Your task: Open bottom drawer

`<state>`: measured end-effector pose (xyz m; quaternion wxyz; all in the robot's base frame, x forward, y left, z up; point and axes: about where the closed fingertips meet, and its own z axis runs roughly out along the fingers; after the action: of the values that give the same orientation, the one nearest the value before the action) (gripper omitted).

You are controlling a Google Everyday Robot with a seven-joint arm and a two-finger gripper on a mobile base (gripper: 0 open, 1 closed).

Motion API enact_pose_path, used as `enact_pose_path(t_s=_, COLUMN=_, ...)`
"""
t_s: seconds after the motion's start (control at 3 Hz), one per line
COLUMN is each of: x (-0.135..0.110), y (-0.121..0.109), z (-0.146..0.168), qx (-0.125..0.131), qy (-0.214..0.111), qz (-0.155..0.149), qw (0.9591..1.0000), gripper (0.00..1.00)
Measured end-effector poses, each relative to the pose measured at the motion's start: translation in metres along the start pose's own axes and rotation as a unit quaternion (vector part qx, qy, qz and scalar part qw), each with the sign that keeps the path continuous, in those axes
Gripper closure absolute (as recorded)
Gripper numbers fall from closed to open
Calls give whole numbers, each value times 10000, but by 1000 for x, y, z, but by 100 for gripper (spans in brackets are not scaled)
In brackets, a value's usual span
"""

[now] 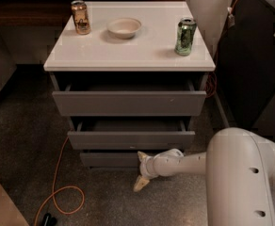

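Observation:
The bottom drawer (110, 158) is the lowest grey front of the white-topped cabinet (128, 51), just above the floor. It stands out only a little and its inside is hidden. My gripper (140, 169) is low at the right part of that drawer front, at the end of my white arm (189, 164) reaching in from the right. Its fingers are spread apart: the upper fingertip (141, 155) touches the drawer front and the lower one (138, 184) points down towards the floor. It holds nothing.
The top drawer (128, 102) and middle drawer (130, 139) are both pulled partly out. A copper can (81, 17), a white bowl (124, 27) and a green can (185, 36) stand on top. An orange cable (57, 192) loops on the floor at left. A dark cabinet (255, 65) stands at right.

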<state>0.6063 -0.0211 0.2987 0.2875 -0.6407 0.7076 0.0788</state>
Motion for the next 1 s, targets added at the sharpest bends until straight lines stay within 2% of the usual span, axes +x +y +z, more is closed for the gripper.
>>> enact_pose_path(t_s=1.0, x=51, y=-33, z=39, qx=178, qy=111, qz=21, qw=9998, gripper=0)
